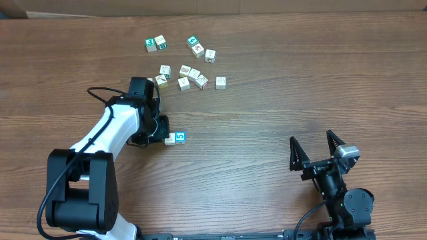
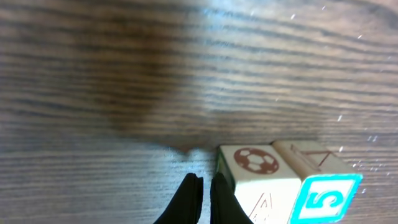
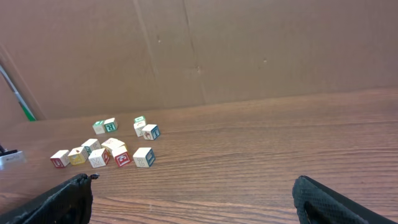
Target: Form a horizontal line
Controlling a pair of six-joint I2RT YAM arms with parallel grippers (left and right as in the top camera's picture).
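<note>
The left hand [image 1: 163, 137], pressed together on nothing, sits just left of the two-cube row [image 1: 175, 138]; loose whitish cubes [image 1: 192, 75] lie higher in frame, far from the spread right hand [image 1: 310, 137].

A blue "5" stands on the blue-bordered cube [image 1: 179, 137], which lies at about 7 o'clock from the loose cubes [image 1: 190, 73] in the overhead view. The left wrist view shows that digit large and clear. At its 9 o'clock, the whitish cube [image 2: 255, 168] bears a faint outlined "A" on its near side. The prints on the loose cubes are too small to read.
</note>
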